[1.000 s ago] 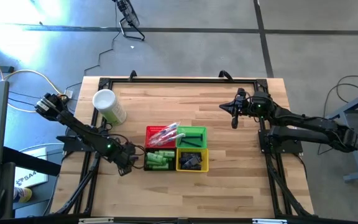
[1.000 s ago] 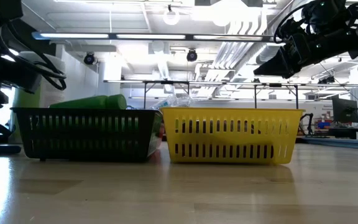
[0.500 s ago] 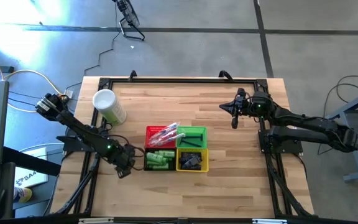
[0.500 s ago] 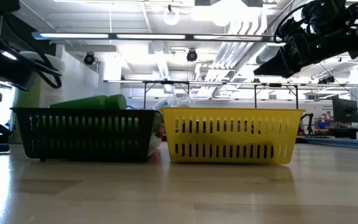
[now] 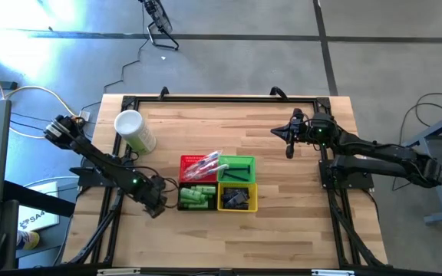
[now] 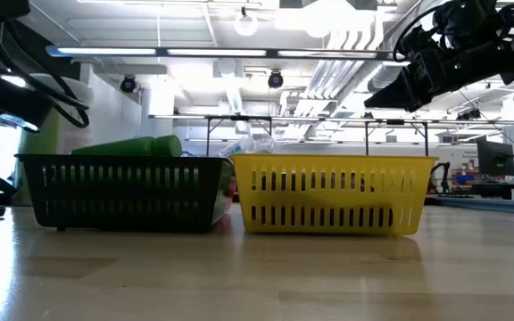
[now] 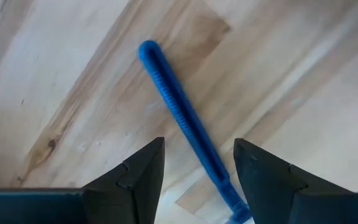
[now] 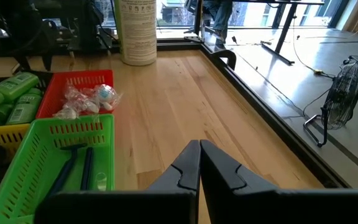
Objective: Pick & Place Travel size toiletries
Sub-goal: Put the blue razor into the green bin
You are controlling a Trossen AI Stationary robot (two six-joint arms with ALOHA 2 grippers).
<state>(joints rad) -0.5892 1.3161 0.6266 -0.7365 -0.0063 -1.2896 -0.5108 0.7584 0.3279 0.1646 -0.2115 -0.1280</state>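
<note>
A slim blue toothbrush-like stick [image 7: 182, 124] is seen lying flat on the bare wooden table [image 5: 282, 222], directly beneath the left gripper [image 7: 197, 168], whose two dark fingers [image 7: 135, 174] are spread apart with nothing held between them. In the left wrist view the stick's long axis runs obliquely across the gap between the fingers, one end passing between the fingertips and the rounded end reaching out beyond them, so the stick is not squared to the fingers' closing line; a turn of the wrist is judged to be needed before a clean pinch can be made across its narrow width. In the high view this gripper [image 5: 153, 202] is placed just beside the black basket [image 5: 196, 197], at the left edge of the basket cluster, and it is plainly the nearer arm. The stick appears to be of ribbed, hard plastic, thin and low against the smooth, varnished wood grain, and it is judged likely to slide or roll if only clipped. The slotted plastic baskets are already filled: green mini bottles [image 5: 195, 196] in the black one, dark items in the yellow basket [image 5: 237, 198], clear-wrapped pieces in the red basket [image 8: 79, 79], sticks in the green basket [image 8: 61, 149]. The right gripper [image 8: 199, 167] is held closed and empty above the far right of the table.
</note>
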